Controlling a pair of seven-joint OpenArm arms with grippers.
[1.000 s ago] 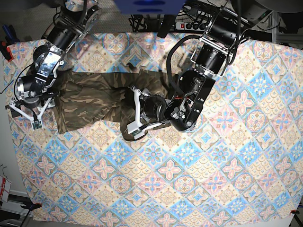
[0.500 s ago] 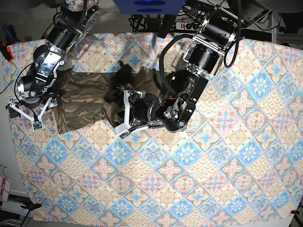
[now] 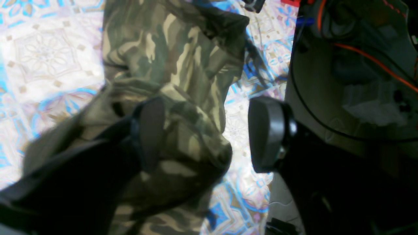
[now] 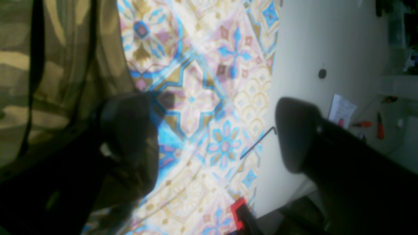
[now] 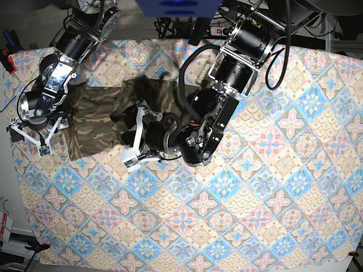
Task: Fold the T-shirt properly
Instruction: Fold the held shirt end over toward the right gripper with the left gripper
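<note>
On the base view's left, the right tool (image 5: 31, 137) hangs spread wide at the T-shirt's (image 5: 93, 119) outer edge, one finger (image 4: 127, 120) over the camouflage hem, the other (image 4: 294, 130) out past the edge of the surface (image 5: 272, 187), pinching nothing. The T-shirt lies partly folded on the tile-patterned cloth (image 5: 255, 204) near its far left. Further right, the left tool (image 5: 133, 136) stands spread, one pad (image 3: 152, 130) resting against a bunched fold, the other (image 3: 266, 133) clear of it.
</note>
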